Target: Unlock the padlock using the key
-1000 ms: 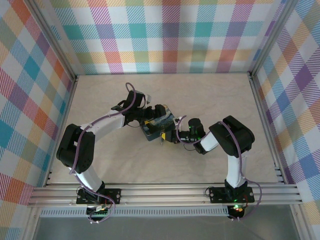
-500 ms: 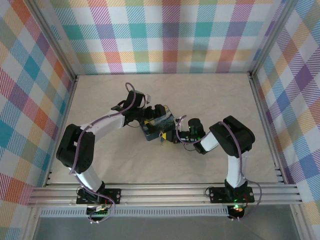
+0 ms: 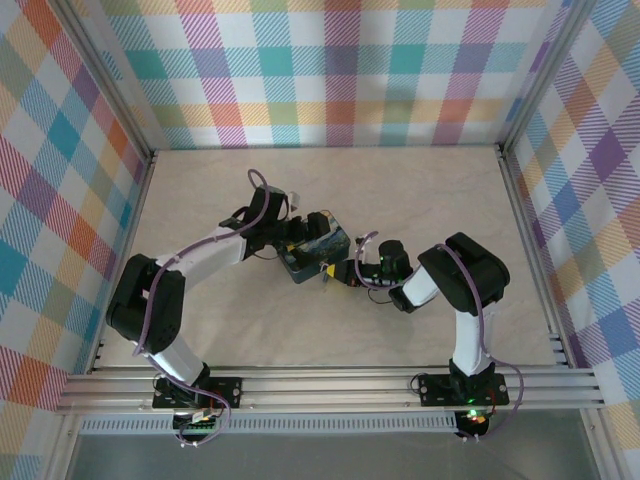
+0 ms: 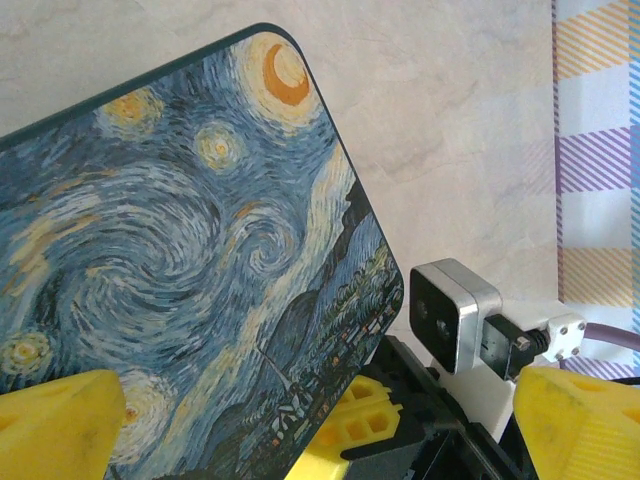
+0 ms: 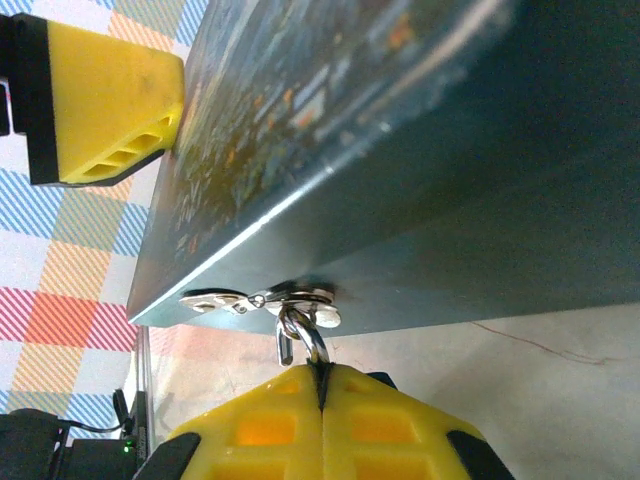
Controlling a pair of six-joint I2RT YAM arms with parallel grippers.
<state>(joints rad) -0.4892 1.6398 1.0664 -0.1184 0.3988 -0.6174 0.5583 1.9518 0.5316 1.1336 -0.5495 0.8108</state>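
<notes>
Right gripper [image 5: 320, 378] has closed, clenched on the padlock's metal loop [image 5: 298, 335] at the starry-night box's [image 4: 180, 240] near edge. Left gripper [image 4: 320, 420] released, straddling box; worktop [image 3: 420, 200] open beyond.

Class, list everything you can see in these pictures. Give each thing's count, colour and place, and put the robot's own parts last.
box: 1, dark blue with a swirling starry-night picture, mid-table between the grippers
latch: 1, silvery, on the box's side
padlock: 1, silvery shackle showing, body hidden, hanging from the latch
table: 1, pale marbled beige
walls: 3, pastel plaid, around the table
frame rails: silver, along the near edge
arms: 2, black and white, bases at the near edge
left gripper: 1, yellow fingers, open, over the box
right gripper: 1, yellow fingers, shut on the padlock
</notes>
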